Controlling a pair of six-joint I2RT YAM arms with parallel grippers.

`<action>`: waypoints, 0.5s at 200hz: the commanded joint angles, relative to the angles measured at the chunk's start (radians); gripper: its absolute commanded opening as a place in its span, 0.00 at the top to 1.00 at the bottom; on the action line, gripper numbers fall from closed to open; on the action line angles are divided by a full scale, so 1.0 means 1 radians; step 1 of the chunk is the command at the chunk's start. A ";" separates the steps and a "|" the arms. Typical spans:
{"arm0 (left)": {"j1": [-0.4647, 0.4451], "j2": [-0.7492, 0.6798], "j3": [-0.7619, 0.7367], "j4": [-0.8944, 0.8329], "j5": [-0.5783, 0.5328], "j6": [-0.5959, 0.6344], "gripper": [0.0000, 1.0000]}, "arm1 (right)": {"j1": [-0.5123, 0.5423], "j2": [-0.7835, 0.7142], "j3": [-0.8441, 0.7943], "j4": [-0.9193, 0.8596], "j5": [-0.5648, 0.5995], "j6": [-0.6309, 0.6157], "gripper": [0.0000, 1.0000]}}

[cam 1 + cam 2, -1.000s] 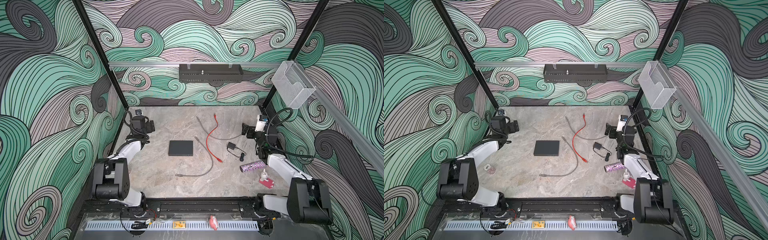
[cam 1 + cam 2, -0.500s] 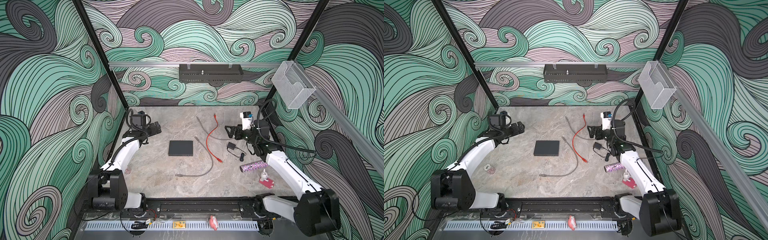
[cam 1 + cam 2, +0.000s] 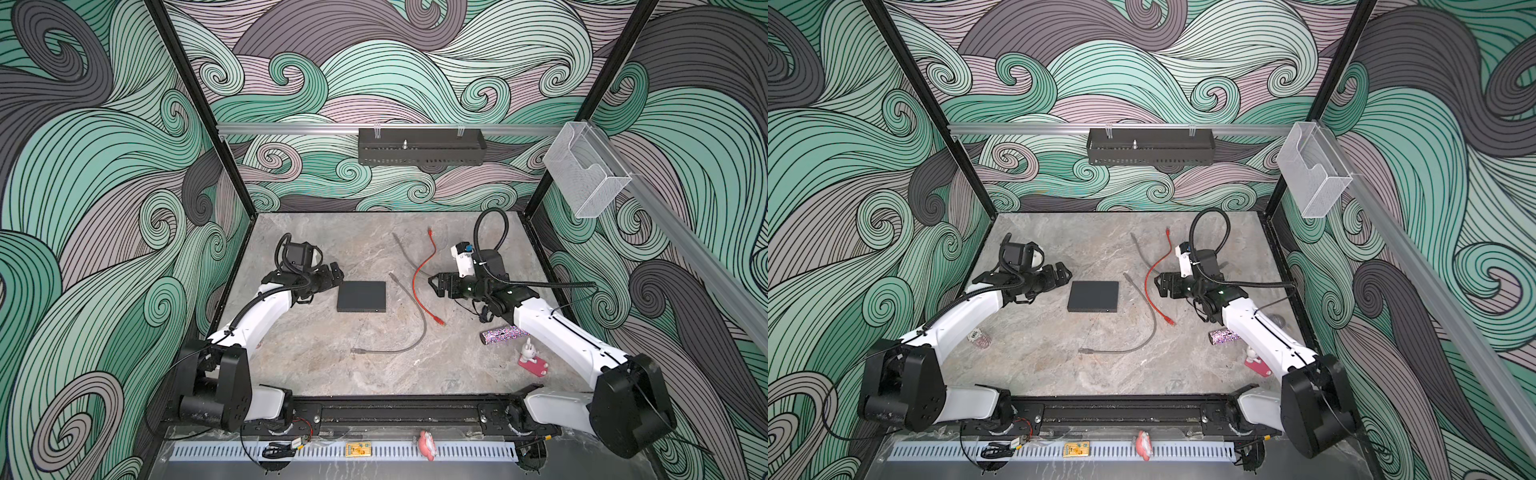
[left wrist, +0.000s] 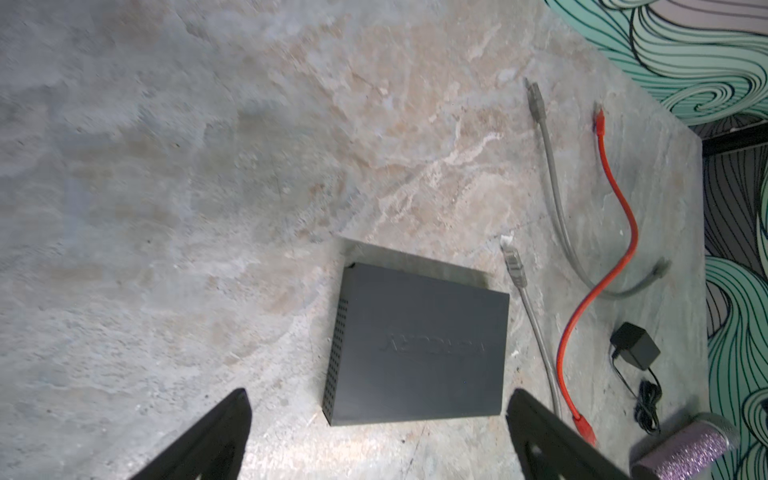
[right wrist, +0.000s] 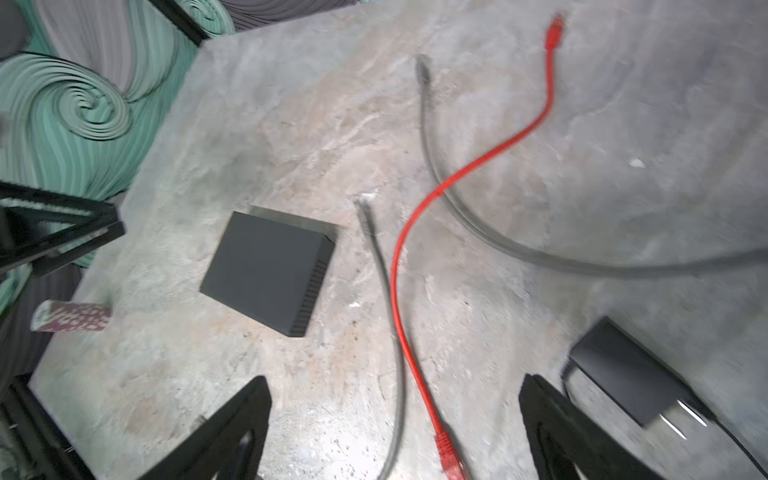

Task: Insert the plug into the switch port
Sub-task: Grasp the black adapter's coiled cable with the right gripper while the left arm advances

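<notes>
Top views both show the table (image 3: 332, 374) with the switch (image 3: 360, 296) flat at its middle. Left gripper (image 3: 337, 275) at the switch's nine o'clock and right gripper (image 3: 432, 286) at three gape wide, empty. Grey cable's plug (image 3: 392, 275) lies at two.

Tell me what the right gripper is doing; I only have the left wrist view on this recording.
Observer: The right gripper hovers open and empty, just right of the red cable in both top views.
Operator: Anything lying outside my frame?
Observer: A small patterned roll lies beside the left arm.
Operator: And on the other side?
Observer: A white bunny figure on a pink base stands by the right arm, nearer the front than the glitter tube.
</notes>
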 commanded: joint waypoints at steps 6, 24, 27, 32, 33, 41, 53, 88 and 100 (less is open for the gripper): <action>-0.039 -0.038 -0.019 0.001 0.022 -0.042 0.01 | -0.001 -0.040 0.007 -0.190 0.196 0.017 0.05; -0.058 -0.041 -0.030 0.016 0.028 -0.057 0.02 | -0.023 -0.029 -0.001 -0.234 0.233 0.011 0.05; -0.062 -0.040 -0.031 0.018 0.030 -0.060 0.02 | -0.031 -0.027 -0.003 -0.240 0.234 0.013 0.06; -0.065 -0.041 -0.033 0.022 0.032 -0.063 0.01 | -0.047 -0.021 -0.007 -0.246 0.230 0.022 0.06; -0.067 -0.042 -0.033 0.022 0.031 -0.063 0.01 | -0.051 -0.020 -0.008 -0.247 0.230 0.023 0.06; -0.073 -0.046 -0.034 0.026 0.032 -0.066 0.02 | -0.078 -0.010 -0.013 -0.250 0.211 0.039 0.07; -0.080 -0.050 -0.039 0.030 0.034 -0.068 0.01 | -0.121 0.007 -0.019 -0.246 0.197 0.072 0.09; -0.096 -0.062 -0.052 0.029 0.042 -0.077 0.01 | -0.196 0.077 -0.029 -0.239 0.312 0.154 0.07; -0.098 -0.067 -0.060 0.032 0.040 -0.081 0.01 | -0.227 0.110 -0.037 -0.238 0.321 0.195 0.07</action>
